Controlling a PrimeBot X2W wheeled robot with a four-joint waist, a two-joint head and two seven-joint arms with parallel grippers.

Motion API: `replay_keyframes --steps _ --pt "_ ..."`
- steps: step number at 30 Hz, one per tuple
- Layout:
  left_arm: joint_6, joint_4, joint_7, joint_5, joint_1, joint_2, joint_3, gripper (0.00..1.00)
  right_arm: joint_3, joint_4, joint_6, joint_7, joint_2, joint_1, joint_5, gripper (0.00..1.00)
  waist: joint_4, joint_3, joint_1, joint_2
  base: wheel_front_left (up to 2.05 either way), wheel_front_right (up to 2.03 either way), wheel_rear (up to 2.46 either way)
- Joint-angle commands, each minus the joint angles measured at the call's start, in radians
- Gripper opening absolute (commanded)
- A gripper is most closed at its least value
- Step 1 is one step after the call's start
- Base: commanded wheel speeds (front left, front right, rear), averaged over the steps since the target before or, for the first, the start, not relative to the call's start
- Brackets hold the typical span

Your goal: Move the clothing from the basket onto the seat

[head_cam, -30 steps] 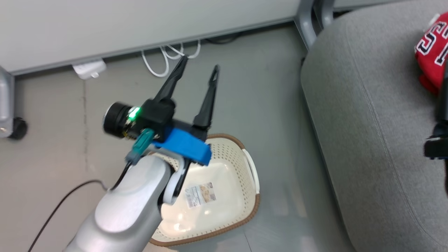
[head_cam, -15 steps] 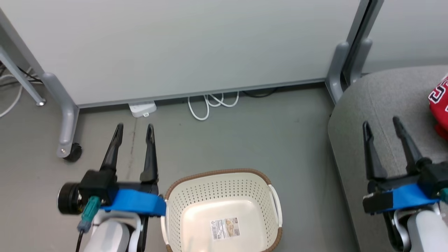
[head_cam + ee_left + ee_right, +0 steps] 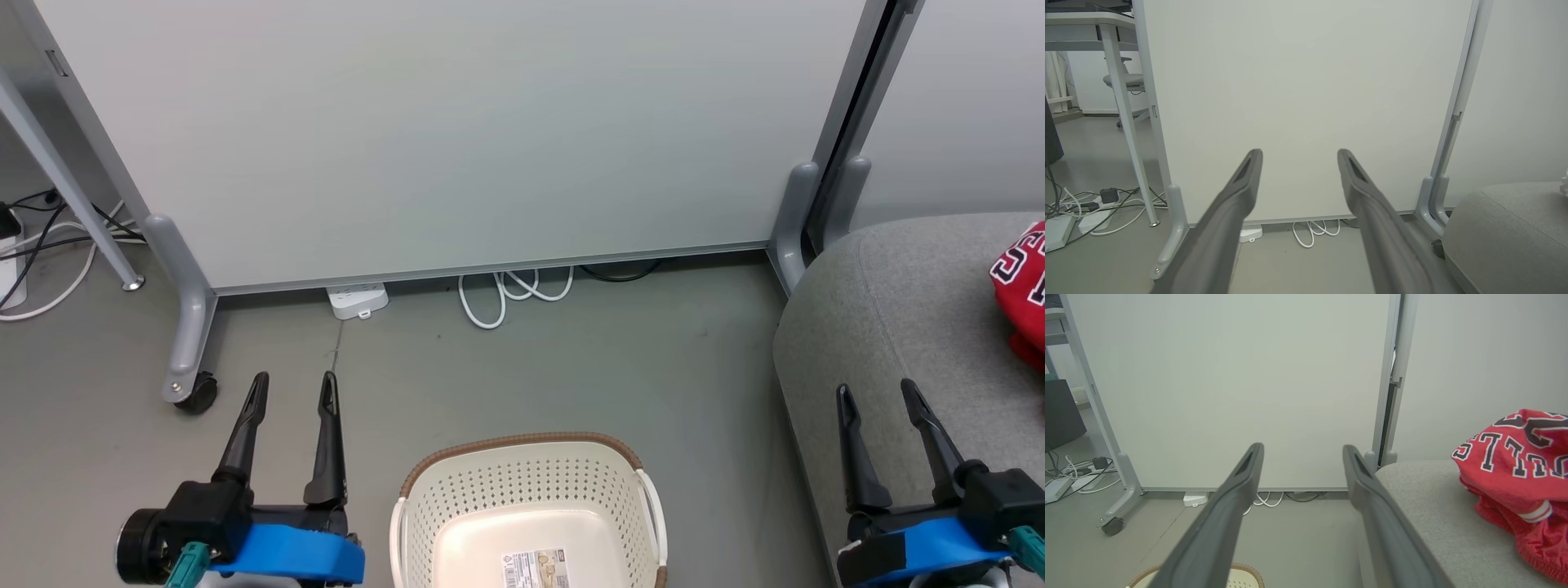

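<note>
Already on the large grey fabric seat (image 3: 890, 327), the crumpled red clothing with white trim (image 3: 1020, 282) shows black, white-edged block letters, folded so no word reads. It lies beyond and right of the right end effector (image 3: 874, 388), apart from it. That and the left end effector (image 3: 294, 380) gape wide, holding nothing. Between them stands the cream perforated plastic basket (image 3: 522, 482), its floor label too small to read.
</note>
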Motion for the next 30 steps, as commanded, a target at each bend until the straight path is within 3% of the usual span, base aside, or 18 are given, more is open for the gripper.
replay_keyframes --steps 1,12,25,26,30 --pt "-0.005 -0.001 -0.003 0.005 0.015 0.0 0.01 1.0 -0.003 -0.005 0.0 0.0 0.004 0.017 0.008 1.0 0.001 -0.001 0.0 0.0 0.0 0.0 0.0" --pt "-0.047 0.011 -0.003 0.034 0.056 -0.025 0.079 1.0 -0.008 -0.013 0.0 0.0 0.025 0.056 0.01 1.0 0.002 -0.012 0.0 0.0 0.0 0.0 0.0" --pt "-0.037 0.027 -0.003 0.03 0.062 -0.027 0.074 1.0 -0.011 -0.007 0.0 0.0 0.022 0.058 0.016 1.0 0.001 -0.015 0.0 0.0 0.0 0.0 0.0" --pt "-0.04 0.026 0.0 0.025 0.051 -0.03 0.073 0.0 -0.01 -0.007 0.0 0.0 0.022 0.052 0.008 0.0 0.001 -0.015 0.0 0.0 0.0 0.0 0.0" --pt "-0.041 0.059 0.007 0.02 0.064 -0.032 0.068 0.0 -0.007 0.028 0.0 0.002 0.027 0.058 0.011 0.0 0.001 -0.015 0.0 0.0 0.0 0.0 0.0"
